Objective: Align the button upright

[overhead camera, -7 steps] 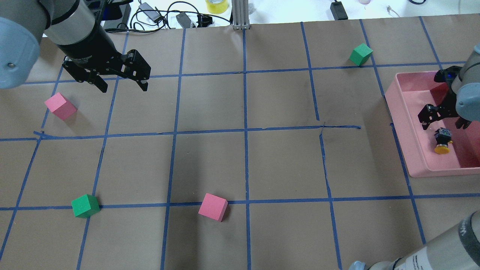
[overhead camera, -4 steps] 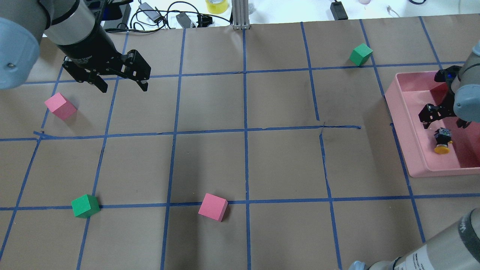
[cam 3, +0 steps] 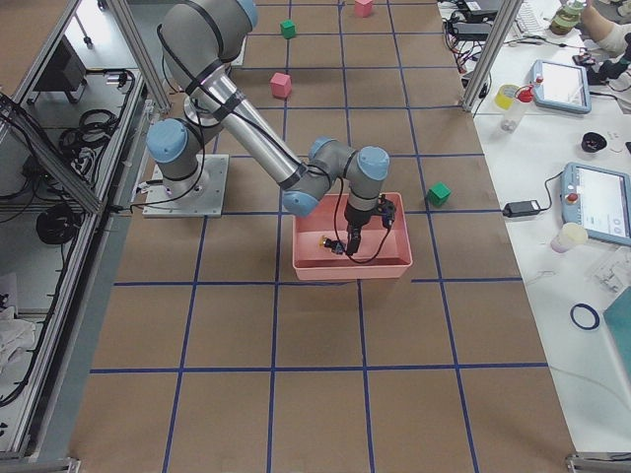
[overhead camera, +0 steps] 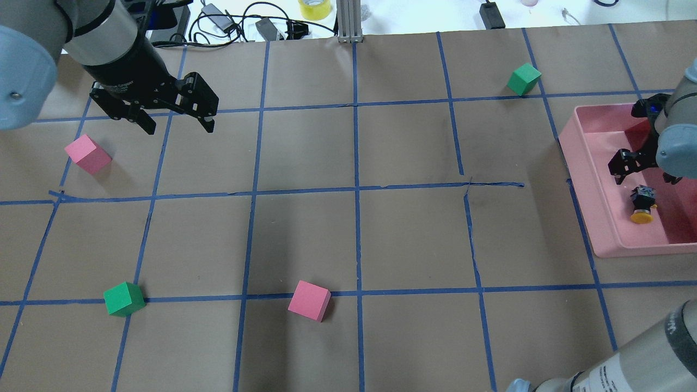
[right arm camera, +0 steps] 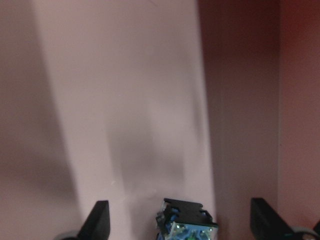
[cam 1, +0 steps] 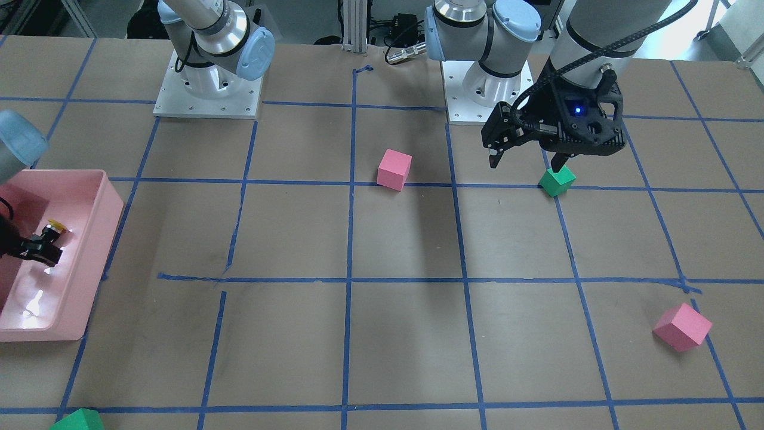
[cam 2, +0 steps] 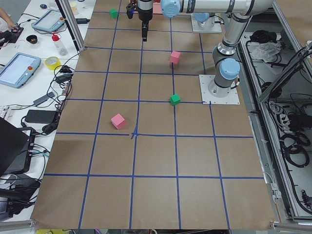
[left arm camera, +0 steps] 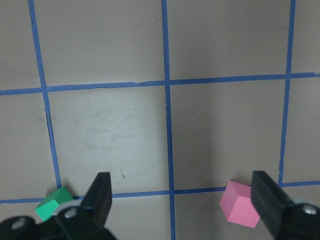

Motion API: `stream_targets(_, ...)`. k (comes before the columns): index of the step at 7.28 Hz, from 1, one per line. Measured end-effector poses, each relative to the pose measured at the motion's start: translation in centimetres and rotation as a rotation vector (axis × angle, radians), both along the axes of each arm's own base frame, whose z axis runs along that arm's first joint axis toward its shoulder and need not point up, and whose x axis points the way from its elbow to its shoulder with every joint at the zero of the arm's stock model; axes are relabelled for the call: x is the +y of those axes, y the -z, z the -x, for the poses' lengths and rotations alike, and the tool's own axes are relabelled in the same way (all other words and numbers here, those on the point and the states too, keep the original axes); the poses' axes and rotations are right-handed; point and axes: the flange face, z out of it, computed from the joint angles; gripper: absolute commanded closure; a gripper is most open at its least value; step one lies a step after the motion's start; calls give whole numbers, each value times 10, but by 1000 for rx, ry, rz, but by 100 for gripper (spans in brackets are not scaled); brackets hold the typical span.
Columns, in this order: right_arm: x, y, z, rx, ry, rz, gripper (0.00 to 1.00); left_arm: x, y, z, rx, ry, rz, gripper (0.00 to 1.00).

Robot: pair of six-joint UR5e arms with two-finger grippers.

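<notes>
The button (overhead camera: 642, 204) lies on its side inside the pink tray (overhead camera: 582, 185), with its yellow cap toward the robot and its grey-black base pointing away. It also shows in the front view (cam 1: 54, 227). My right gripper (overhead camera: 647, 175) is open and hovers in the tray just beyond the button's base without touching it. In the right wrist view the base (right arm camera: 187, 225) sits low between the open fingers (right arm camera: 99, 220). My left gripper (overhead camera: 179, 129) is open and empty above the far left of the table, far from the button.
A pink cube (overhead camera: 87, 154) lies just left of the left gripper. A green cube (overhead camera: 124, 298) and another pink cube (overhead camera: 309, 300) sit near the front. A second green cube (overhead camera: 524, 79) is at the back right, near the tray. Cables lie along the far edge.
My right gripper has barely moved. The button, the cubes and the left arm have not moved.
</notes>
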Motion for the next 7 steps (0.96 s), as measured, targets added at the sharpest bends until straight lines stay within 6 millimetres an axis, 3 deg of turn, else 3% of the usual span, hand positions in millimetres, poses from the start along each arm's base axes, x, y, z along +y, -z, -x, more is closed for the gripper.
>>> stream_targets(7, -3, 2, 1, 8, 6, 23, 0, 0, 0, -1, 2, -2, 1, 0)
